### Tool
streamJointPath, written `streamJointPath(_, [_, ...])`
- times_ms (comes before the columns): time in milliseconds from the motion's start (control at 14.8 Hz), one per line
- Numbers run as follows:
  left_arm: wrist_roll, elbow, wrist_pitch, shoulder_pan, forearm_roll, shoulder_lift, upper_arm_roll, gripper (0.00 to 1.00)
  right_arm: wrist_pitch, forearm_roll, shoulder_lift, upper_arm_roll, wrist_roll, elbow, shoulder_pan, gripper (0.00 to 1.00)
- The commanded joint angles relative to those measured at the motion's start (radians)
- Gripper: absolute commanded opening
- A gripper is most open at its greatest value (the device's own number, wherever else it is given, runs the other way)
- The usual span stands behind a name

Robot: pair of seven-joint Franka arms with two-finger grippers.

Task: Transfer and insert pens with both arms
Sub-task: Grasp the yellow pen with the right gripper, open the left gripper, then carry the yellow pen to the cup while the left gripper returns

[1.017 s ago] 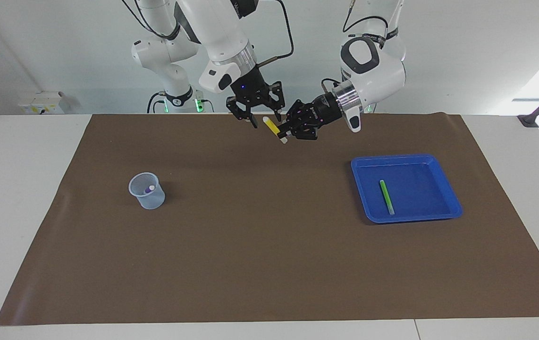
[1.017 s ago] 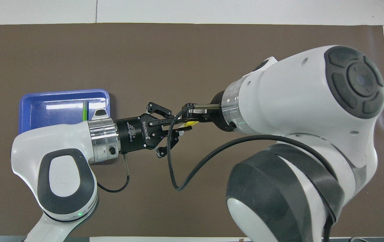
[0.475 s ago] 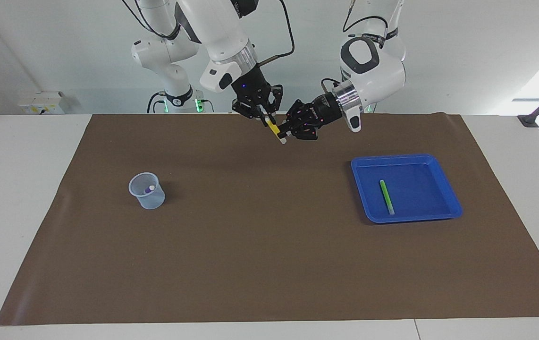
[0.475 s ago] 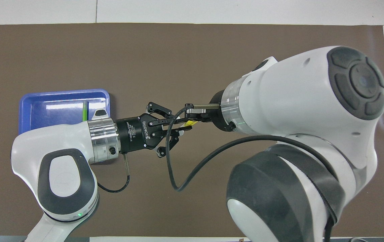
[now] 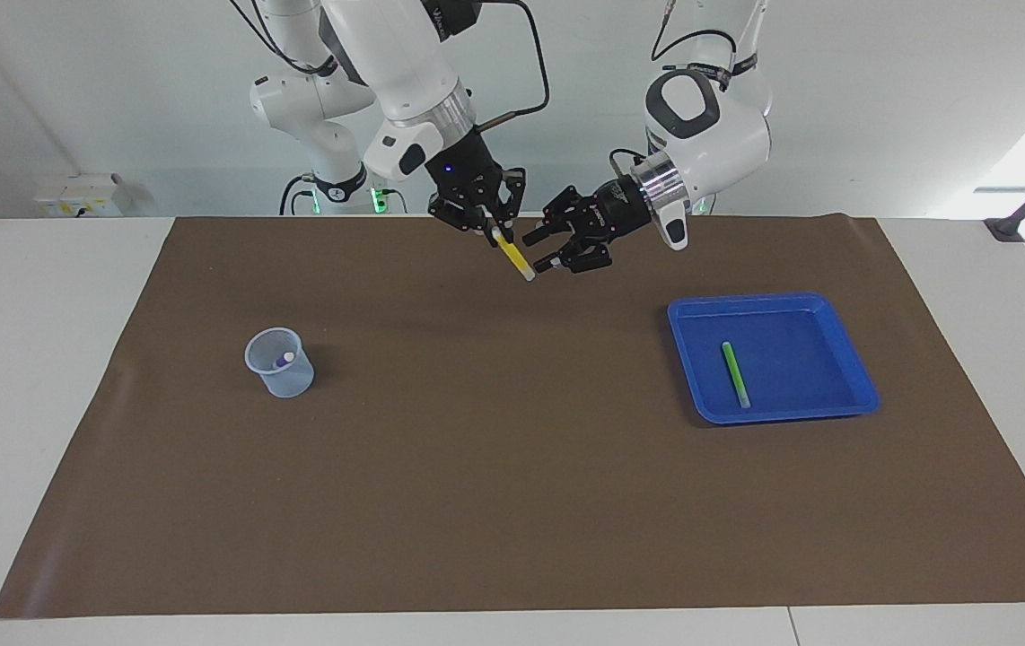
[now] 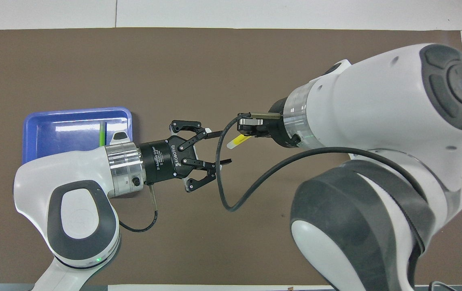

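**Operator:** State the condition of each gripper.

**Technician:** The right gripper [image 5: 492, 231] is pinched on the yellow pen [image 5: 513, 257] at its upper end, so the shaft hangs slanted with the pale tip lowest, ready to enter a cup tip-first. The left gripper [image 5: 545, 250] is level beside it, fingers spread and clear of the pen. Both are raised over the middle of the mat [image 5: 512, 502].

**Operator:** Where are the remaining items?

**Technician:** About as far from the robots as the grippers, the clear cup [image 5: 279, 362] stands toward the right arm's end and holds the purple pen [image 5: 284, 359]. The blue tray [image 5: 849, 395] lies toward the left arm's end with the green pen [image 5: 735, 374] flat inside. Judged from this layout, each arm serves its own end, hence the mid-air exchange.
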Motion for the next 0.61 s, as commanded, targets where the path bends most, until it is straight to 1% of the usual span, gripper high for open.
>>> streamJointPath(0, [-0.009, -0.033, 0.029, -0.023, -0.019, -0.033, 0.013, 1.00, -0.004, -0.083, -0.014, 0.007, -0.010, -0.020, -0.046, 0.00])
streamJointPath(136, [-0.014, -0.033, 0.035, -0.017, -0.019, -0.033, 0.014, 1.00, -0.050, -0.143, -0.018, 0.007, -0.046, -0.025, -0.083, 0.00])
streamJointPath(339, [-0.025, -0.054, 0.028, 0.014, -0.002, -0.035, 0.020, 1.00, -0.105, -0.194, -0.024, 0.006, -0.172, -0.037, -0.181, 0.00])
streamJointPath(407, [-0.023, -0.059, 0.026, 0.025, 0.024, -0.038, 0.020, 1.00, -0.105, -0.208, -0.029, 0.007, -0.207, -0.051, -0.212, 0.00])
streamJointPath(542, [-0.023, -0.059, 0.020, 0.035, 0.126, -0.037, 0.019, 1.00, -0.105, -0.234, -0.038, 0.006, -0.296, -0.079, -0.267, 0.00])
